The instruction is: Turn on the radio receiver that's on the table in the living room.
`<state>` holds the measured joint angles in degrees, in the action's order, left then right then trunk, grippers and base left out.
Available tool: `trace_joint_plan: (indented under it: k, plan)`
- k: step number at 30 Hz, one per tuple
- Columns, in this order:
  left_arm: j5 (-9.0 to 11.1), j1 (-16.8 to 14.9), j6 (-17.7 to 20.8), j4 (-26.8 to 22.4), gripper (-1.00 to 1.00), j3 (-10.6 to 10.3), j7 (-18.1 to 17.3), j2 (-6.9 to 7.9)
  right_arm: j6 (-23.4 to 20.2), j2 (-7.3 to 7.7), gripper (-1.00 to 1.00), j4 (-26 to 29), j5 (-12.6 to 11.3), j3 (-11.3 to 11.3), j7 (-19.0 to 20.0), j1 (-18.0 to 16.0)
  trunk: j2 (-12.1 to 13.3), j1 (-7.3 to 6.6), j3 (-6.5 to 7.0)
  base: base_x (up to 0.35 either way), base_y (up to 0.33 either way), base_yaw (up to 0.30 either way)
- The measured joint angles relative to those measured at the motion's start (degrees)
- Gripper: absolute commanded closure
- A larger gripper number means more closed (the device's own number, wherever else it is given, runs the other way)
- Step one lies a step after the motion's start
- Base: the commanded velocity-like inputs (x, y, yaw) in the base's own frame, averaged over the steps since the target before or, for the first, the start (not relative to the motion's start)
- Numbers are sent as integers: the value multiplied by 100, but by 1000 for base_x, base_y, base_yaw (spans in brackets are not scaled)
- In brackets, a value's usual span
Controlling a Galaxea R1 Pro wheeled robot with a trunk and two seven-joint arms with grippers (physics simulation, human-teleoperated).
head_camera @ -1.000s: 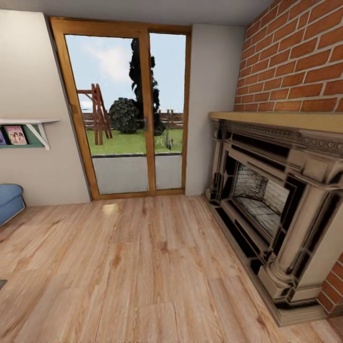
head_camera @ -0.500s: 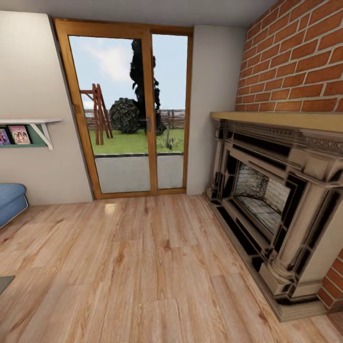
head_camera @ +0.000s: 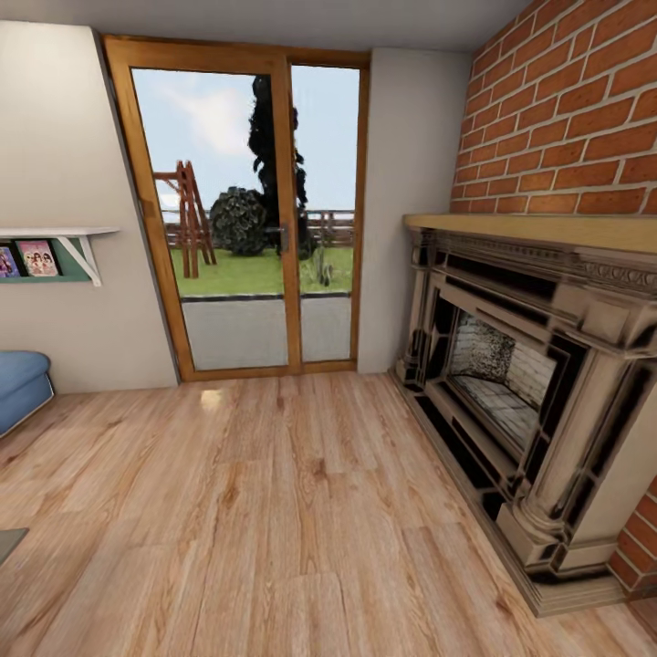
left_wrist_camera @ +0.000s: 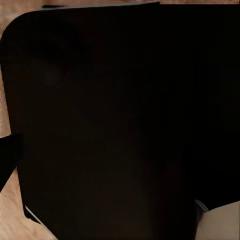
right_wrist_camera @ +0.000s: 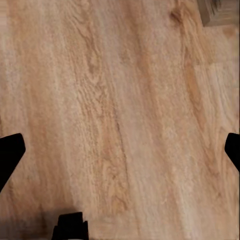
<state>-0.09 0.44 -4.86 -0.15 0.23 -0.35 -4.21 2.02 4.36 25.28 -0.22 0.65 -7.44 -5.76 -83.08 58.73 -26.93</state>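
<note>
Pale wooden plank floor (head_camera: 301, 511) stretching toward a glazed wooden-framed door (head_camera: 246, 219) and carved stone fireplace (head_camera: 529, 383), radio and table still unfound, right gripper (right_wrist_camera: 120, 150) spreading wide, empty, left grip unclear.

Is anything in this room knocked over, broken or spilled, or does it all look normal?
Nothing stands out. The light wooden plank floor shows no spill, the wood-framed glass door is shut and intact, the carved stone fireplace against the red brick wall looks undamaged, and the small white wall shelf hangs level.
</note>
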Motion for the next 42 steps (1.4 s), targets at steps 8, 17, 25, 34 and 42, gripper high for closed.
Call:
trace_joint_plan:
  k: [8,17,25,34,42]
  plan:
    - [952,-2,560,-1374,-100,526,-144,740,-48,130,-100,193,-12,6,-103,-319,0,0,0,0,0,0]
    - [1553,-7,3028,-4044,-100,598,-177,1158,-65,286,-100,216,-41,13,-82,-787,0,0,1,0,0,0]
    - [1559,-46,5145,-7002,-100,600,165,1139,-1214,247,-100,2283,-217,4,-87,-941,0,0,1,0,0,0]
    - [1541,-911,6093,-7939,-100,600,811,782,-2835,199,-100,3960,-879,-45,-96,-1266,0,0,1,0,0,0]
    - [1580,-1720,6014,-7983,-100,601,868,628,-2900,200,-100,4196,-939,-50,-81,-1676,0,0,0,0,0,0]
